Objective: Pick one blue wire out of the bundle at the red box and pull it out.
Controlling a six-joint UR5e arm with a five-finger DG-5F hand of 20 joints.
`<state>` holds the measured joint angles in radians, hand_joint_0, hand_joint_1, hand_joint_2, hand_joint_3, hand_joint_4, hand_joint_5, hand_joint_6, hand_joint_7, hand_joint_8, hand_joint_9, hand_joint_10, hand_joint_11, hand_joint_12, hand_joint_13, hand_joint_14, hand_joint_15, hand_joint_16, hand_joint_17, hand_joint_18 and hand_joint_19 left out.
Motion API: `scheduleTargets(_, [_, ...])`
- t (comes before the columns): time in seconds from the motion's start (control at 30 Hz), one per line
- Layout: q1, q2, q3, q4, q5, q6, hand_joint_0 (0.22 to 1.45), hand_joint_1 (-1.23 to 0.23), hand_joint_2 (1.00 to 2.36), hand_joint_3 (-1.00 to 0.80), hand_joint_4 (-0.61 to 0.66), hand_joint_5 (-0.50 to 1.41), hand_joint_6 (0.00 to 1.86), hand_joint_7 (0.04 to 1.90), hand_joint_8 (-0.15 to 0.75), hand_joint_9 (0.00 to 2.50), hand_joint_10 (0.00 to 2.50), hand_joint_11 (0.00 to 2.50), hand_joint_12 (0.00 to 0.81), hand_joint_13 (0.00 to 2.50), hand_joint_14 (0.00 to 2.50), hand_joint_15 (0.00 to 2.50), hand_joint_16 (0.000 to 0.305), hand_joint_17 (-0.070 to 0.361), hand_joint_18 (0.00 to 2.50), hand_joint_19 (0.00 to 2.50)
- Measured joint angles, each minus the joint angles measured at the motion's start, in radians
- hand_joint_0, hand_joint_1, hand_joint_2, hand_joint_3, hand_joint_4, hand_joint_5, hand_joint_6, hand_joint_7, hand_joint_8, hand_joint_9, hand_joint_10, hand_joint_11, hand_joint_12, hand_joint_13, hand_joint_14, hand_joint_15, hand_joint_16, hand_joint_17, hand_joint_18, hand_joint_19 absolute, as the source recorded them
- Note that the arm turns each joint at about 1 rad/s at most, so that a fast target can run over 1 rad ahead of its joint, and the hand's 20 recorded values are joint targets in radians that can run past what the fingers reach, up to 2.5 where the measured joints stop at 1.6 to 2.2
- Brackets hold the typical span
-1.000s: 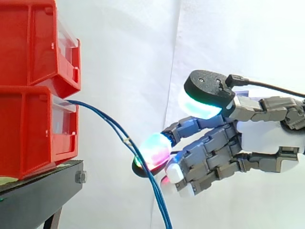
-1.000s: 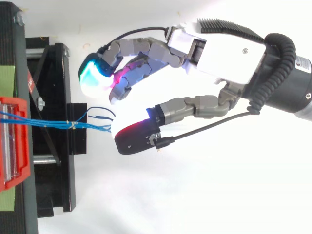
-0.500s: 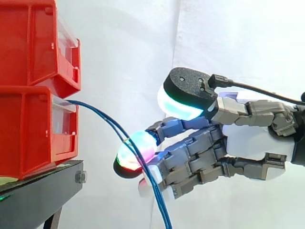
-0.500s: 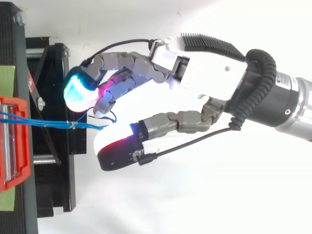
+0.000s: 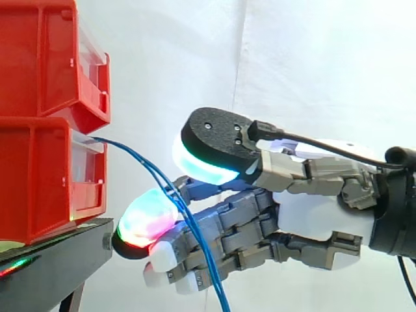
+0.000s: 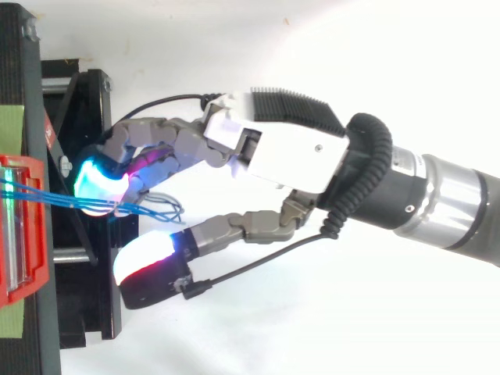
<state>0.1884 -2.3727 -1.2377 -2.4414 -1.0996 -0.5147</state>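
Trouble in the side view lay in how close the strands ran together. The blue wires (image 5: 148, 164) left the front of the lower red box (image 5: 39, 175) at the left of the frame and ran down towards the bottom centre, crossing in front of the loosely bent fingers. The hand (image 5: 318, 214) reached in from the right, released and grasping nothing. Its thumb pad (image 5: 205, 162) hung above the strands, and a glowing fingertip (image 5: 144, 222) sat below and left of them, close to the black stand (image 5: 58, 260). A closing pinch there would probably have caught two or more strands instead of one. The low fingertip also looked near enough to the stand's edge to knock it if the hand pressed further left.

In the top view, the wires (image 6: 43, 194) came out of the red box (image 6: 23, 234) at the left edge and fanned into loose ends at middle left. A cyan fingertip (image 6: 94, 183) lay under them; whether it touched them I could not tell. The thumb pad (image 6: 144, 262) stood well apart, lower in the frame, so no grip was made. A pull begun from that pose would likely have slipped off or dragged the whole bundle. The long loose ends still left plenty of length to hold.
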Motion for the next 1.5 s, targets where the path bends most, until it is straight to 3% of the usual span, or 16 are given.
scheduleTargets(0.27, [0.0,-0.011,0.015,-0.009,-0.012,0.02,0.58,-0.64,1.0,-0.44,0.33,-0.1,0.5,1.17,0.349,0.8,0.01,0.41,0.44,0.76,0.01,0.26,0.057,0.129,0.66,0.36])
scheduleTargets(0.67, [0.0,-0.011,0.015,-0.007,-0.016,0.025,0.58,-0.59,1.01,-0.42,0.41,-0.12,0.5,0.94,0.345,0.82,0.01,0.37,0.435,0.79,0.01,0.26,0.057,0.129,0.68,0.37])
scheduleTargets(0.97, [-0.011,-0.011,0.015,-0.011,-0.022,0.03,0.6,-0.58,1.01,-0.4,0.43,-0.12,0.5,0.87,0.344,0.83,0.01,0.34,0.432,0.8,0.01,0.26,0.057,0.129,0.68,0.38])
scheduleTargets(1.5, [-0.03,-0.011,0.014,-0.038,-0.065,0.05,0.63,-0.61,1.02,-0.3,0.31,-0.11,0.5,1.17,0.353,0.83,0.01,0.38,0.43,0.81,0.01,0.26,0.057,0.128,0.71,0.37])
